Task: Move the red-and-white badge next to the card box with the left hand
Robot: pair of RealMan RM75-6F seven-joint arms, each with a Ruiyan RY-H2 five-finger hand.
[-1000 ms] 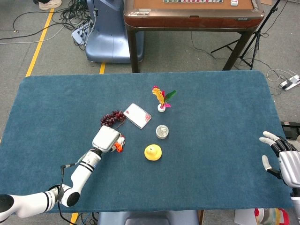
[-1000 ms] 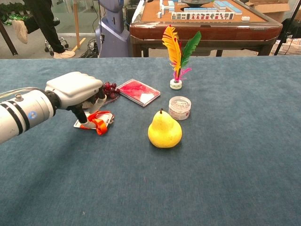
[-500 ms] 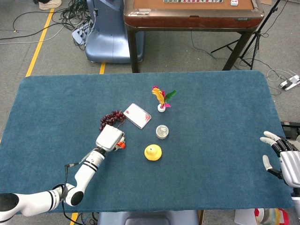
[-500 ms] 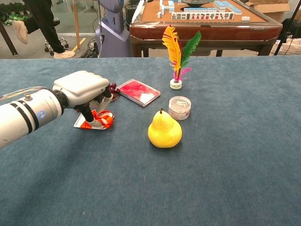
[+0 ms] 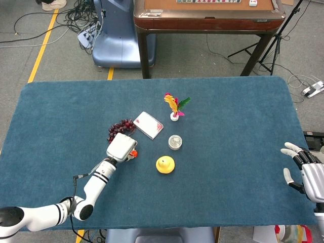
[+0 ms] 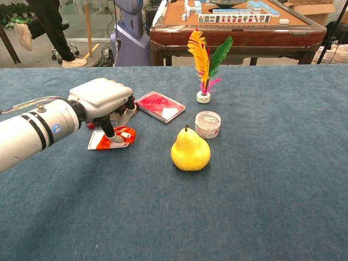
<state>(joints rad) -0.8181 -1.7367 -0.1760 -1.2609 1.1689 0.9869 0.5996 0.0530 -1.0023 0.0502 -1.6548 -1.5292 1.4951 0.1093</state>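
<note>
Two hands show, and the left hand sits furthest left, its white back turned up and its fingers curled down onto the red-and-white badge, pressing it against the blue table; whether the fingers actually pinch the badge or only bear on it I cannot tell. The badge is a flat card lying on the cloth, white at its left end and covered toward the right by a bunched red-orange strap. In the head view the same hand hides nearly all of it, only an orange edge showing at the hand's right side. A cluster of dark grapes lies just behind the hand, and the card box, flat with a red face and a white corner, lies just to the right of the grapes, near the badge but apart from it. Further right stand a yellow pear, a small round tin and a feathered shuttlecock. At the far right edge of the head view the right hand hovers off the table's corner, fingers spread and holding nothing. Compared with a second ago, the left hand and the badge under it have slid rightward and a little farther up the table, closer to the card box, while the right hand has stayed put.
</note>
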